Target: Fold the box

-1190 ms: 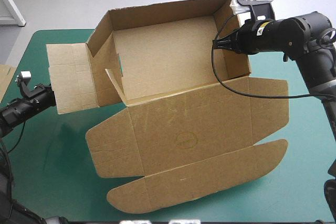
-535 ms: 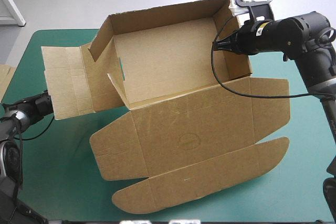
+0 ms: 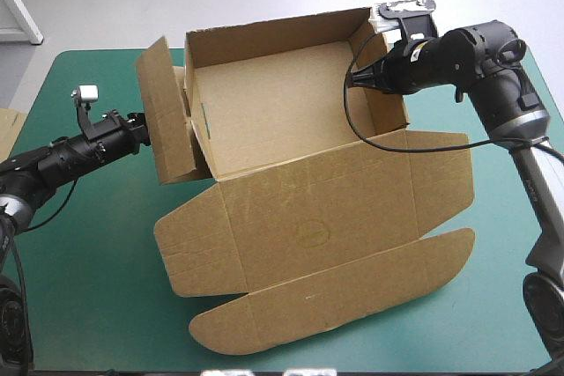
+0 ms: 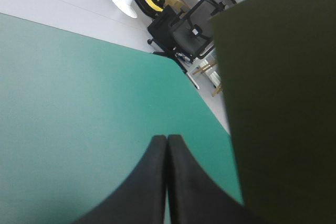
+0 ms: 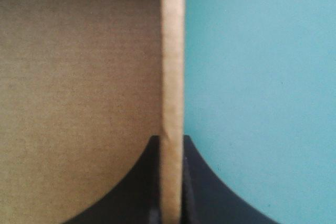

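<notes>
My right pincer (image 5: 171, 139) clamps the right wall (image 5: 172, 51) of the box (image 3: 282, 94). My left pincer (image 4: 167, 139), fingers together, props its left flap (image 3: 164, 107) upright. Next, I judge, that flap needs tucking inward.

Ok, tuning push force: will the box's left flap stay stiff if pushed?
Probably stiff: the left flap stands as a flat panel. It likely hinges at its crease. The box likely won't slide: the right jaws pinch its wall.
</notes>
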